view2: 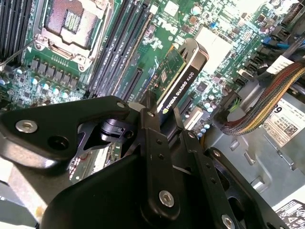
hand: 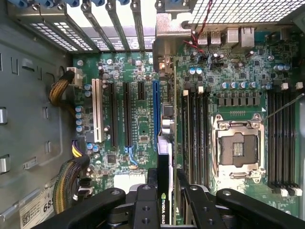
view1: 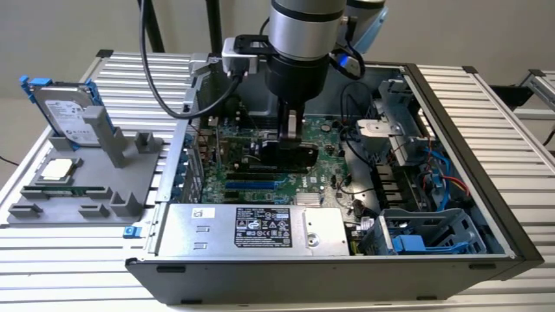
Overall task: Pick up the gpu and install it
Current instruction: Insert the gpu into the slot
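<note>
- Your gpu (view2: pixel 183 71) is clamped edge-on in the gripper (view2: pixel 164 124), hanging inside the open computer case (view1: pixel 347 273) right over the motherboard (hand: pixel 138 119). In the second wrist view you can see its black cooler face and a slice of the green card.
- Gripper's clenched on the gpu, one black finger on each side of the card. Same grip shows in the first wrist view, with the card's thin edge (hand: pixel 164 167) poking out between the fingers (hand: pixel 190 200).
- In that first wrist view the card's edge lines up just beside the long blue expansion slot (hand: pixel 155 114) on the motherboard, with the black memory slots (hand: pixel 193 129) on its other side. Can't tell whether it's touching the board or just above it.
- Further across the motherboard from the gpu there's the bare CPU socket (hand: pixel 238 145) with its metal frame.
- In the exterior view the arm (view1: pixel 299 39) comes straight down into the middle of the case, with the gpu (view1: pixel 286 156) dark underneath it.
- Along the case's near edge sits the silver power supply (view1: pixel 251 227), and a blue drive cage (view1: pixel 425 234) is in the corner beside it.
- Outside the case, on the exterior view's left, a grey holder tray (view1: pixel 95 175) has a hard drive in a blue frame (view1: pixel 65 110) standing up in it, a CPU chip (view1: pixel 56 170) lying flat, and a memory stick (view1: pixel 65 192) lying near that.
</note>
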Controlling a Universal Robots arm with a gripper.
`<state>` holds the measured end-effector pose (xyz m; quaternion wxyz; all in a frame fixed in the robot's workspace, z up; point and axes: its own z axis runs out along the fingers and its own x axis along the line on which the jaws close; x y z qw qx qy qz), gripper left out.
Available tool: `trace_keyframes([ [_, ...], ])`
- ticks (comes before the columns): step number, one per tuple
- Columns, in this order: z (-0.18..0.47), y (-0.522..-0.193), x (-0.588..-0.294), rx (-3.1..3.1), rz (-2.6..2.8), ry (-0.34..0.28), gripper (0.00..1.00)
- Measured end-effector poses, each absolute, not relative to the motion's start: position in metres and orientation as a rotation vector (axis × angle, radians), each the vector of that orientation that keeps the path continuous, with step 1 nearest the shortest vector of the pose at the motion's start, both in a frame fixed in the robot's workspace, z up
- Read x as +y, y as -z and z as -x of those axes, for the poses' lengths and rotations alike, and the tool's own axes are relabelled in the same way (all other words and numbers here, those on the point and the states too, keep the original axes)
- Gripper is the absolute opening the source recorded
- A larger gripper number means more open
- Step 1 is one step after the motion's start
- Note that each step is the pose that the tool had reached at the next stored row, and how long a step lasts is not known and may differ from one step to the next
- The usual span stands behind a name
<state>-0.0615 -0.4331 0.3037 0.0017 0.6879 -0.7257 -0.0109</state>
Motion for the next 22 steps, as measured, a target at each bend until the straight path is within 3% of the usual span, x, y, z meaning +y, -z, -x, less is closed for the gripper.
trace_keyframes([
  [22,0.0622,-0.2953,-0.4383,-2.277,-2.159,0.034,0.00],
])
